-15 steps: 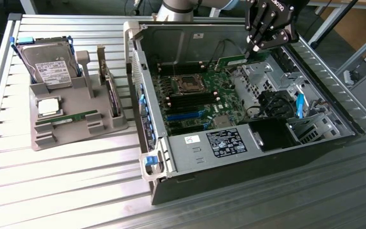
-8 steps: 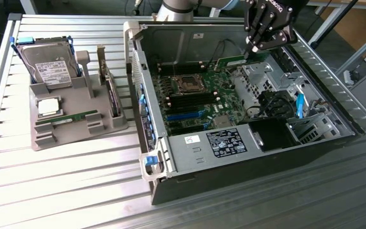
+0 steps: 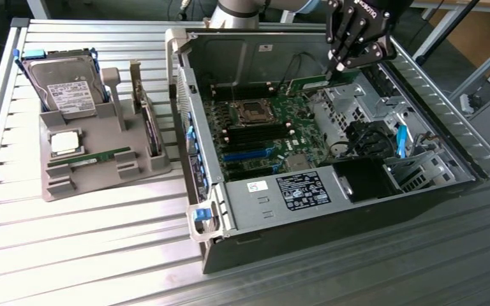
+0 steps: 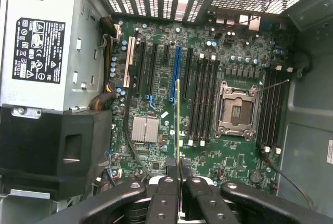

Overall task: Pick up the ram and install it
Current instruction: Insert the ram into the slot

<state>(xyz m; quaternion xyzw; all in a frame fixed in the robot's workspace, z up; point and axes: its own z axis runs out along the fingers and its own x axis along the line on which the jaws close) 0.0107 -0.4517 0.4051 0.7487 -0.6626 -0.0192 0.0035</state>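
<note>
The ram (image 4: 178, 120) shows edge-on in the wrist view as a thin yellow-green strip sticking out from between my fingers. My gripper (image 4: 179, 174) is shut on it. In the exterior view the gripper (image 3: 341, 64) hangs over the far right part of the open computer case (image 3: 196, 108), above the motherboard (image 3: 262, 137). Seen from the wrist, the ram's free end points away over the board, between the blue slot (image 4: 175, 73) and the black memory slots (image 4: 203, 99) beside the CPU socket (image 4: 237, 110). It stands clear above the board.
A grey tray (image 3: 83, 178) at the exterior view's left holds a hard drive (image 3: 66, 86), a square CPU chip (image 3: 64, 141) and another green stick (image 3: 92, 157). Inside the case sit the power supply (image 3: 300, 190), a black shroud (image 4: 67, 151) and drive cages (image 3: 407, 159).
</note>
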